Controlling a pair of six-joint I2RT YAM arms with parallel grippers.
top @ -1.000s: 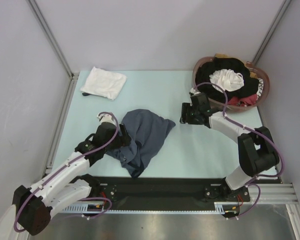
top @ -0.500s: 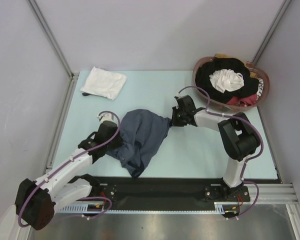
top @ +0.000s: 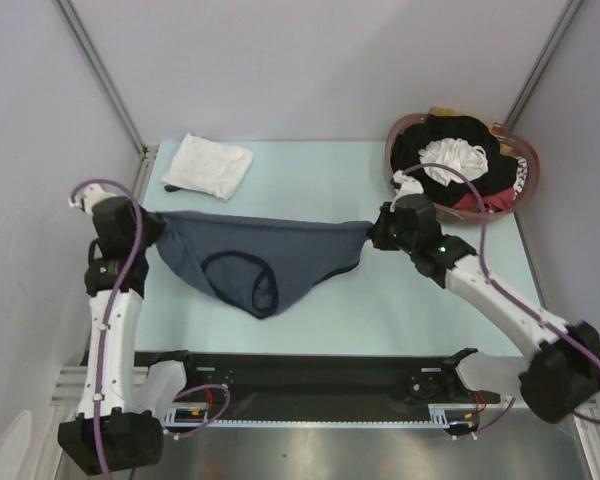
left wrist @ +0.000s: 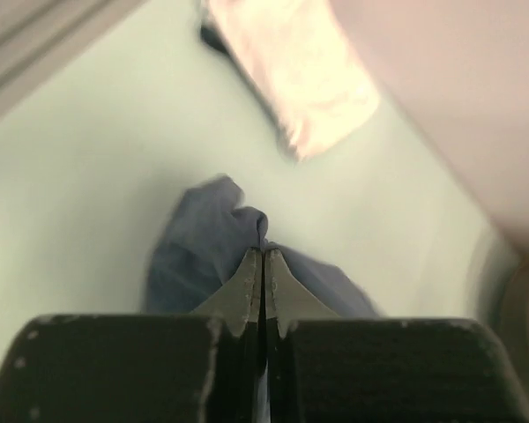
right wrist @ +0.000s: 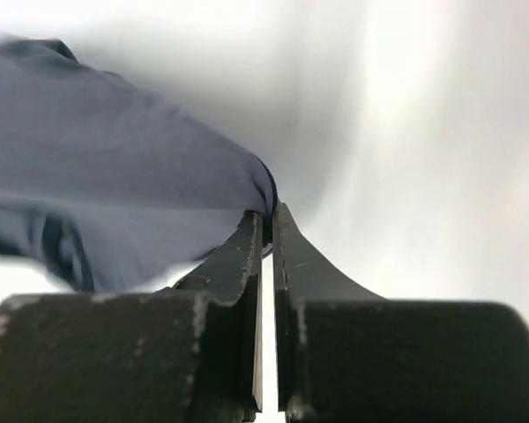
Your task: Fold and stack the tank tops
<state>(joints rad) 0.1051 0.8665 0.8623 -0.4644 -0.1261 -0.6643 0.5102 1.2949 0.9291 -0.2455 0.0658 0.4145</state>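
The left tool [top: 152, 226] and right tool [top: 372, 233] are each pinching 1 end of the grey top [top: 260, 262], which is sagging between them over the tabletop [top: 410, 300]. The spreading is calling for even tension and level lowering, well apart from the folded white top [top: 208, 165].
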